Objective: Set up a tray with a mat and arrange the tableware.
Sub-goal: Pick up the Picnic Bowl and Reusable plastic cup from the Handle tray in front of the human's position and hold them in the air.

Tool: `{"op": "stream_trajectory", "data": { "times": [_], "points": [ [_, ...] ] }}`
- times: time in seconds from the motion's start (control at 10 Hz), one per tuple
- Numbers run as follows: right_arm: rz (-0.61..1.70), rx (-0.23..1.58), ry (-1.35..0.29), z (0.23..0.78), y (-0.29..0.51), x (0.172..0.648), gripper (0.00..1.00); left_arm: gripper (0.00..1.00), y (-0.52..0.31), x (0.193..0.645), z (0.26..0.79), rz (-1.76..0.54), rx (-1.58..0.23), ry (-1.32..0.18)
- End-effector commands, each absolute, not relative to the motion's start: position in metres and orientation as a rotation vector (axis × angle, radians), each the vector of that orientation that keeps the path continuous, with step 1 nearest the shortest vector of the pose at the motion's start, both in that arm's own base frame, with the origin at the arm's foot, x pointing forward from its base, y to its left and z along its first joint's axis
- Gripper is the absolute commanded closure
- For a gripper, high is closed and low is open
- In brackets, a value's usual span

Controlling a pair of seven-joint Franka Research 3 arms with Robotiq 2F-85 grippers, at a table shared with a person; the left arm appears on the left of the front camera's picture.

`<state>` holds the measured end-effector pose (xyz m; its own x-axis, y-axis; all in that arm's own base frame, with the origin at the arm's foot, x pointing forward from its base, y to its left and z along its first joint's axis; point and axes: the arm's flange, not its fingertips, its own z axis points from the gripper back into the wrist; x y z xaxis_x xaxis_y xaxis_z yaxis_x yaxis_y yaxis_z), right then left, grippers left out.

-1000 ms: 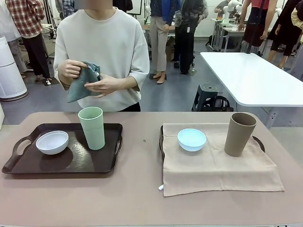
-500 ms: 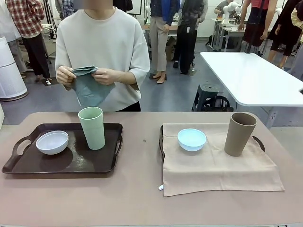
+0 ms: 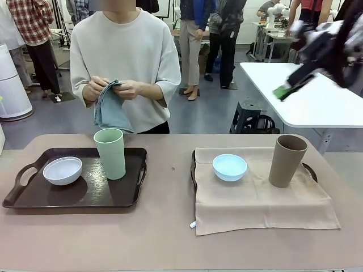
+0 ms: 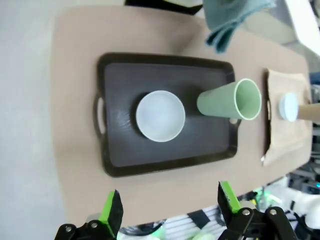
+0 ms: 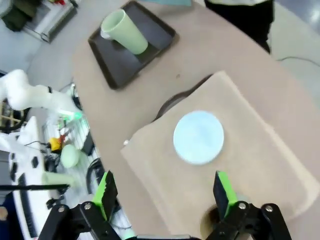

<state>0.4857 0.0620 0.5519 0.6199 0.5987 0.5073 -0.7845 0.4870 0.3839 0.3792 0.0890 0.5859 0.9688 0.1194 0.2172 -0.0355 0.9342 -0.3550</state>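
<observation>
On the left, a dark brown tray (image 3: 127, 195) holds a white bowl (image 3: 62, 170) and a pale green tumbler (image 3: 110, 153). On the right, a beige mat (image 3: 255, 198) covers a second tray (image 3: 193, 170), with a light blue bowl (image 3: 229, 167) and a tan tumbler (image 3: 287, 160) on it. High up and off to the side of the left tray (image 4: 125, 150), my left gripper (image 4: 170, 205) is open and empty. My right gripper (image 5: 164, 192), also open, hangs over the blue bowl (image 5: 198, 137) and mat (image 5: 245, 165). It appears blurred (image 3: 283, 90) at the upper right.
A person at the far side holds a blue-grey cloth (image 3: 112, 107) in both hands above the table edge. The bare table (image 3: 170, 238) runs between the two trays and along the front. A white table (image 3: 306, 96) stands behind on the right.
My right arm has swung into the front view at the upper right, blurred by motion. The person has shaken the cloth out, so it hangs down from both hands.
</observation>
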Motion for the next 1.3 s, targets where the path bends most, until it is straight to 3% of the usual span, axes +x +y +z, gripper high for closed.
{"op": "stream_trajectory", "data": {
  "times": [0.0, 0.4, 0.5, 1.2],
  "points": [
    [0.931, 0.562, -0.326, 0.517, 0.115, 0.51, 0.0, 0.0, 0.066, 0.362, 0.582, 0.134, -0.243, -0.274],
    [0.946, 0.642, -0.293, 0.485, 0.189, 0.537, 0.0, 0.0, 0.055, 0.363, 0.577, 0.13, -0.198, -0.255],
    [0.973, 0.58, -0.315, 0.481, 0.185, 0.521, 0.0, 0.0, 0.057, 0.36, 0.584, 0.123, -0.22, -0.285],
    [0.973, 0.585, -0.323, 0.483, 0.187, 0.526, 0.0, 0.0, 0.059, 0.36, 0.582, 0.115, -0.229, -0.279]
  ]
}}
